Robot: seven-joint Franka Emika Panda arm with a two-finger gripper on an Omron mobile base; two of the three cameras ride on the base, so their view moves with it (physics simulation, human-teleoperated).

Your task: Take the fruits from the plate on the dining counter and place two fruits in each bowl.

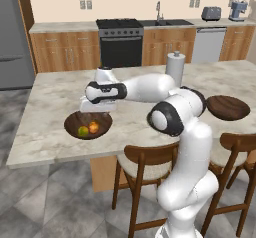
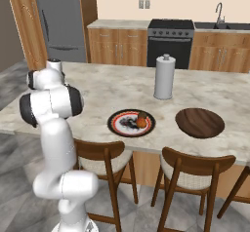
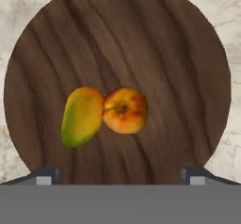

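Holding two fruits, touching, in the left bowl (image 1: pixel 75 122): yellow-green fruit (image 3: pixel 81 116) and orange fruit (image 3: pixel 124 109). Showing, in the right base view, the plate (image 2: pixel 117 125) on the table (image 2: pixel 107 87) carrying a brown fruit (image 2: pixel 142 121), beside the bare right bowl (image 2: pixel 199 122). Hovering directly above the left bowl's fruits: gripper (image 3: pixel 120 176), jaws standing wide apart, gripping nothing.

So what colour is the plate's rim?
Red and black, clearest in the right base view on the plate.
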